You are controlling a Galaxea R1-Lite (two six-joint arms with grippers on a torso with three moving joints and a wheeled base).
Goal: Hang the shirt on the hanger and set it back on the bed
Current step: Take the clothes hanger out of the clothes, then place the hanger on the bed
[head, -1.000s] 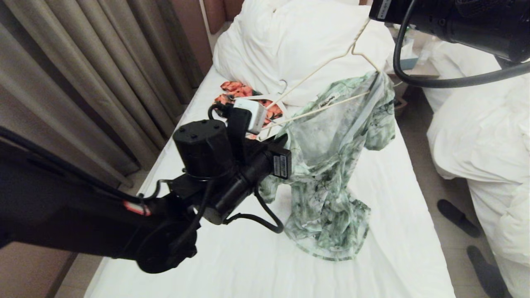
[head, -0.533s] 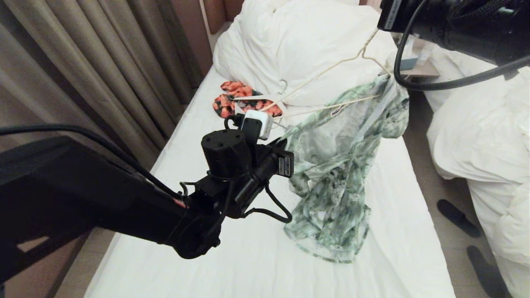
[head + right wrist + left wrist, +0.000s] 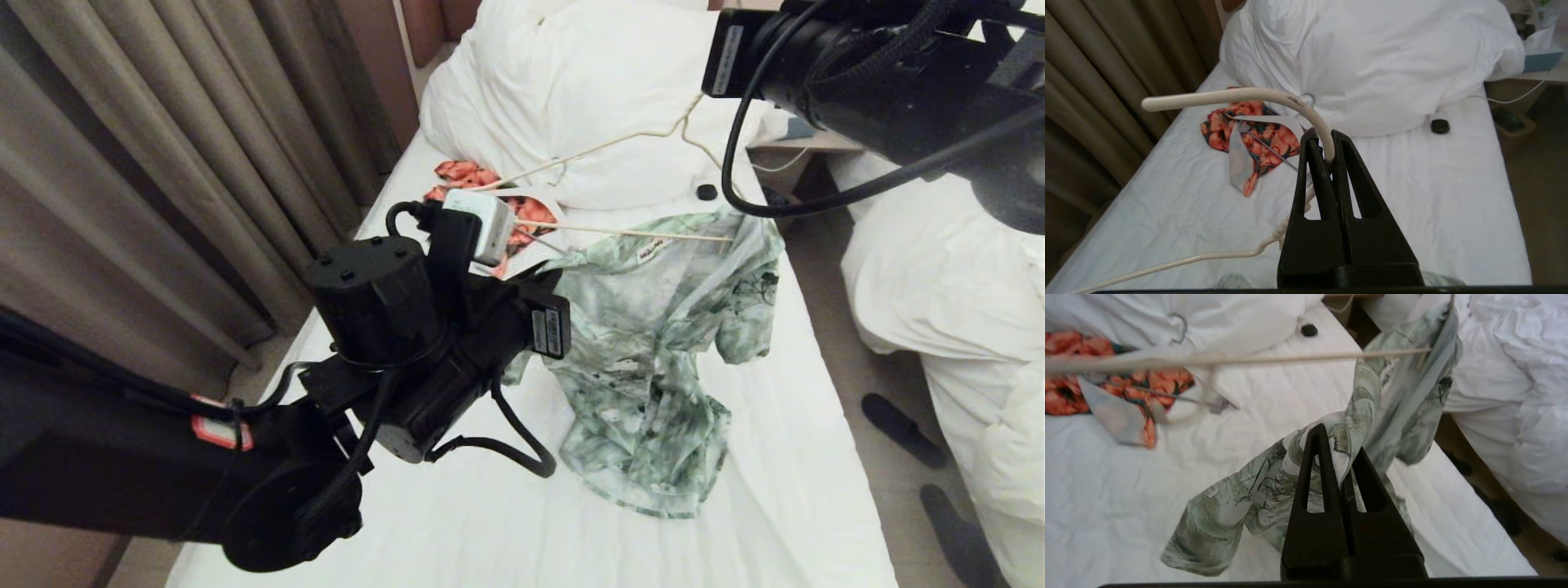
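Since a second ago the hanger (image 3: 620, 233) has come lower and more level, and the shirt (image 3: 653, 343) sank onto the bed (image 3: 784, 457). Right end effector (image 3: 1327, 152) clamps the hook; left end effector (image 3: 1340, 457) pinches soft, light cloth (better near the collar). Only the wrist views show these grips.

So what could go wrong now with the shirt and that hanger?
Only one shoulder of the shirt seems to be on the hanger, so it might slide off. The left claw pinches the other side of the cloth; a hard pull could yank it off. The right claw grips only the thin hook, which could twist or slip.
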